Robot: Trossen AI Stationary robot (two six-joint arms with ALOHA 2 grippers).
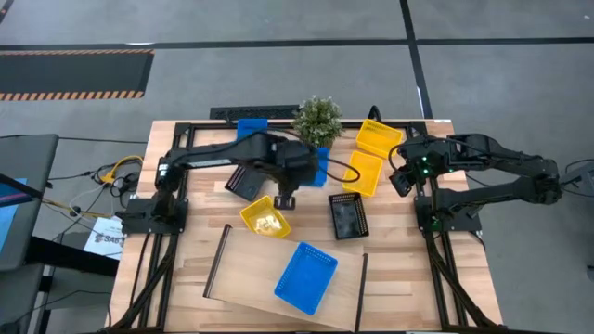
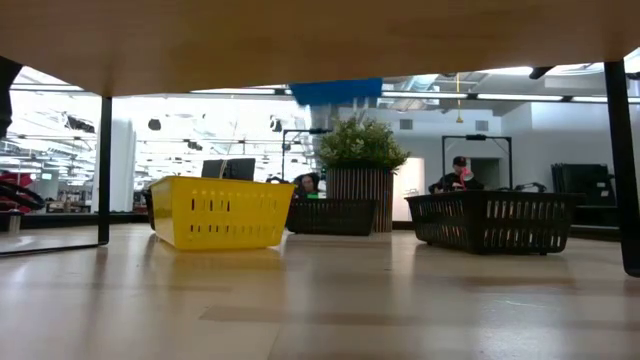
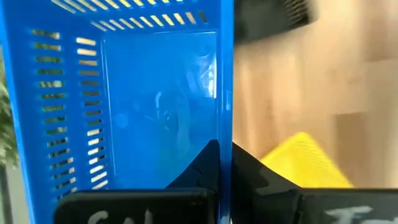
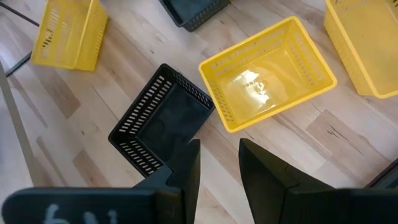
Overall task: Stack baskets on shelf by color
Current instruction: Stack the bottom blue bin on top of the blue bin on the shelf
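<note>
My left gripper is shut on a blue basket, held above the table's middle beside the plant; in the high view only its edge shows past the arm. Another blue basket sits on the shelf near the front edge, and one more blue basket stands at the far edge. Yellow baskets and black baskets rest on the tabletop. My right gripper waits open at the right, above them. My left gripper clamps the blue basket's side wall at its rim, one finger inside the basket and one outside. The fingers slant down from above. The basket hangs lifted clear of the table; the low view shows its blue basket bottom high above the tabletop.
A potted plant stands at the far edge, close beside the held basket. The shelf's dark rails rise at its two ends; in the low view its legs stand on the table. Bare wood lies between shelf and baskets.
</note>
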